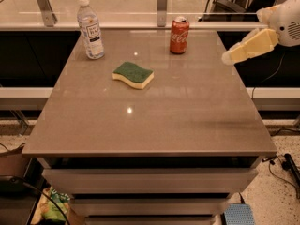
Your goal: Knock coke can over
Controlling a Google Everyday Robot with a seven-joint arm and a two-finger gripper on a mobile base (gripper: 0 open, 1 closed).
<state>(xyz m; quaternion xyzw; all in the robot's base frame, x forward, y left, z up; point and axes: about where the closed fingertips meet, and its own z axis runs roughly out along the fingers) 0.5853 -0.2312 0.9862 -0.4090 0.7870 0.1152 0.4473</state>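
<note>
Bench scene, seen from above and in front. The arm [287,18] enters from the upper right and is cut off by the frame edge, so only its white end housing shows. The cream-coloured gripper [229,56] hangs in the air over the right edge of the bench [150,125], pointing down and to the left. It reads as a single wedge from this angle, and whether it is spread or closed together cannot be told; it holds nothing.

The coke can [179,35] stands upright near the far edge of the bench, right of centre, well apart from the gripper and to its left. A water bottle [91,29] with a white cap stands upright at the far left; its label text is too small to read. A green-topped yellow sponge [133,74] lies flat between and nearer than the two, touching neither.

The bench top is smooth, grey-brown and glossy, with two small light reflections. Pale drawer-like fronts [150,179] lie beneath it, their lower part cut off. Behind it runs a glass barrier with metal posts [162,3]. The floor [281,200] is speckled, with dark cables [283,162] at right and a partly hidden green packet [51,209] at lower left.
</note>
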